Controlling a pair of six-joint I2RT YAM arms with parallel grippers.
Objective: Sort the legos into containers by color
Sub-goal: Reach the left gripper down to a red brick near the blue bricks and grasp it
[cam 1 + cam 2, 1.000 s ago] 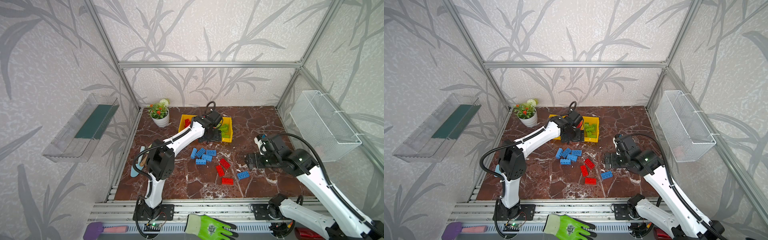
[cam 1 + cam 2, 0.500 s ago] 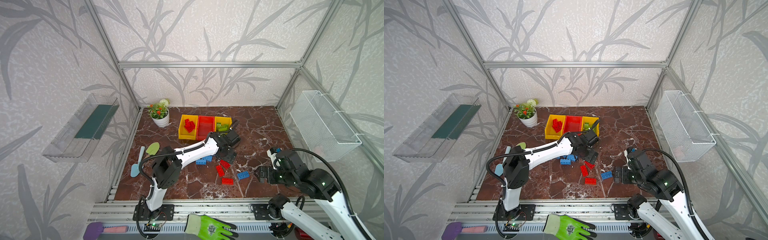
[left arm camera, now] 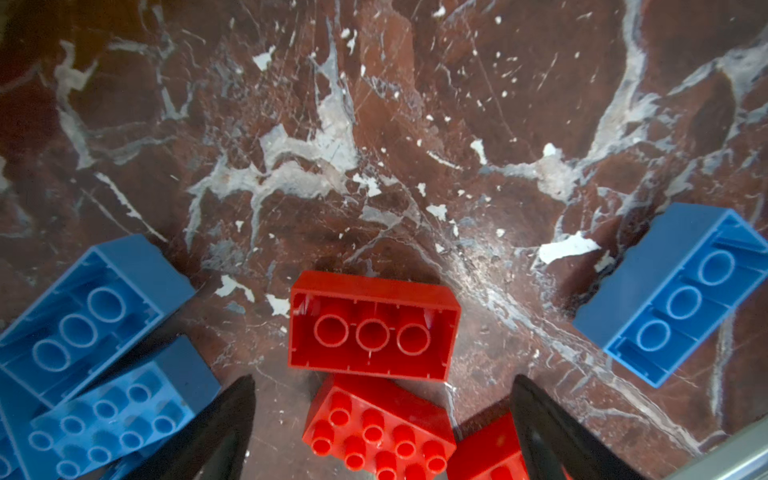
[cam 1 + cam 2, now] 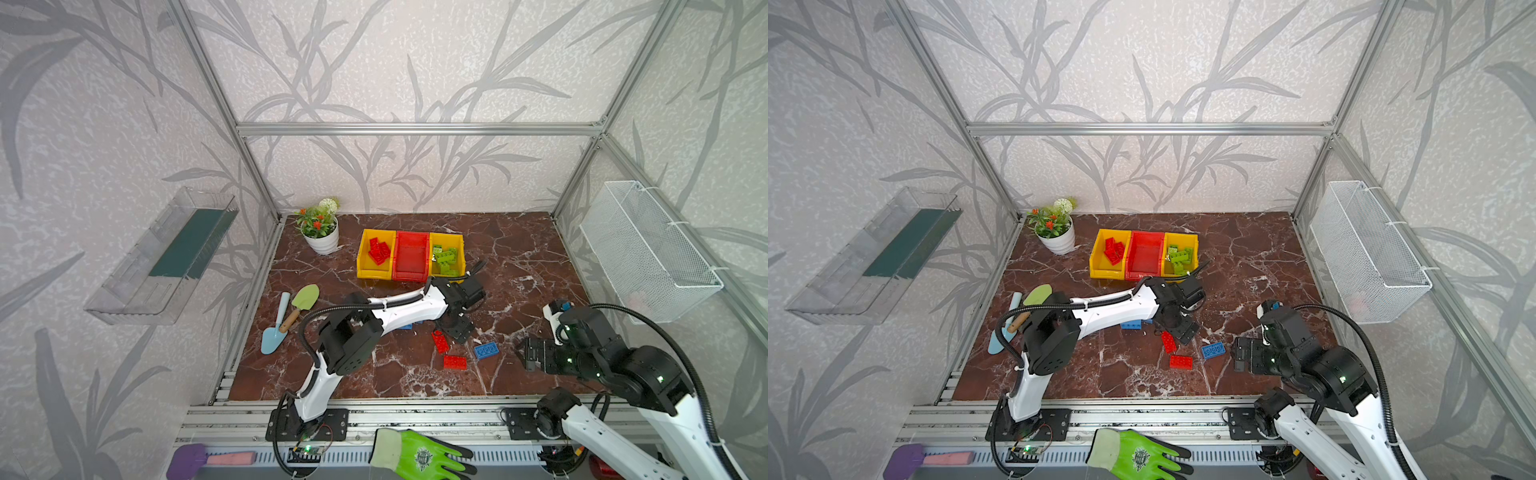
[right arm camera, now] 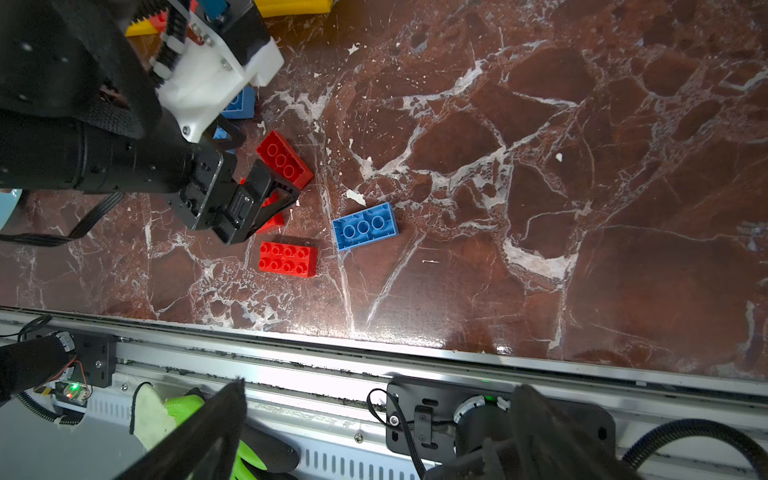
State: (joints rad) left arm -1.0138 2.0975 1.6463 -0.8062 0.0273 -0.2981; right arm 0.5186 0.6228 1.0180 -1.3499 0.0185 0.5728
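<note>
**Left gripper lowered from the bins onto the loose red bricks**

Compared with 1 second ago, the left gripper [image 4: 455,328] has been carried from above the containers [image 4: 411,276] at upper centre down to the loose legos [image 4: 439,341] at the centre of both top views. The right gripper [image 4: 525,353] has been drawn back toward the lower right. The 2 garden trowels [image 4: 291,316] at centre left, partly covered by the left arm then, are now fully shown. The containers have not been shifted.

The left gripper's black, tapered fingers [image 3: 228,432] are spread wide and nothing is pinched. In the left wrist view a glossy red brick [image 3: 378,428], studs up, is seen between their tips. It touches a second red brick [image 3: 372,328], which is turned hollow side up with 3 round tubes exposed. An overturned blue brick [image 3: 681,295] lies apart from them, and 2 more blue bricks [image 3: 83,307] lie close together on the opposite side.

The right gripper is likewise spread and empty, held over the front edge of the table [image 4: 519,257], a polished dark red marble surface with white veins.

The containers are 3 open plastic bins joined in a row. Red pieces [image 4: 379,250] are held in the yellow bin on the left of the row and lime green pieces [image 4: 446,257] in the yellow bin on the right, with the red bin between them.
</note>
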